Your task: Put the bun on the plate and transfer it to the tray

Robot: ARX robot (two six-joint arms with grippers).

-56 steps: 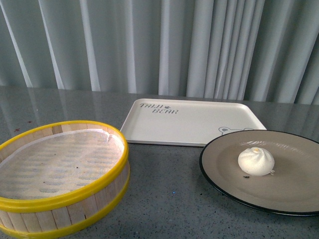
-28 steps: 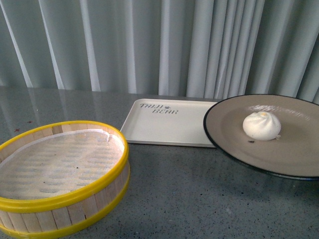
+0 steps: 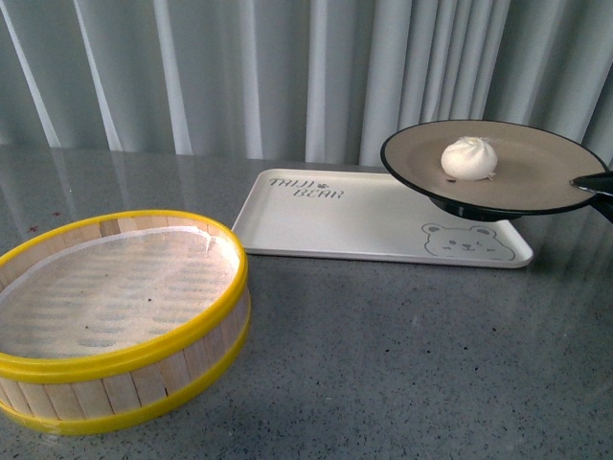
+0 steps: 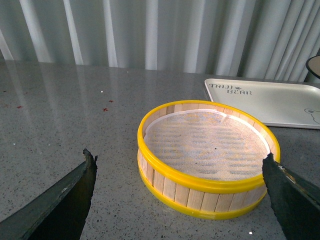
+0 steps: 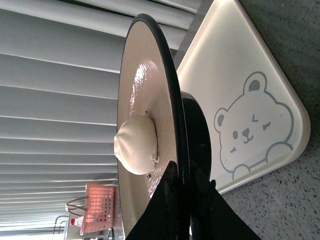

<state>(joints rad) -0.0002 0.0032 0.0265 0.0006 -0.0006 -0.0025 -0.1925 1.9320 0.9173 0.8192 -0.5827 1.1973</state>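
Note:
The white pleated bun (image 3: 469, 158) sits near the middle of the black-rimmed plate (image 3: 536, 182), which hangs in the air over the right end of the cream tray (image 3: 335, 225). My right gripper (image 3: 592, 182) is shut on the plate's right rim. In the right wrist view the jaws (image 5: 180, 167) pinch the plate edge (image 5: 170, 100), with the bun (image 5: 136, 145) on its beige face and the tray's bear drawing (image 5: 252, 127) below. My left gripper (image 4: 180, 170) is open and holds nothing, its dark fingers (image 4: 75, 192) wide apart in front of the steamer.
A round bamboo steamer (image 3: 120, 321) with yellow rims and a white liner stands at the front left of the grey speckled table; it also fills the left wrist view (image 4: 207, 157). Pleated grey curtains (image 3: 239, 77) close off the back.
The plate with the bun rose off the table and moved back and slightly left, ending in the air above the tray's right end. The steamer and tray stayed put.

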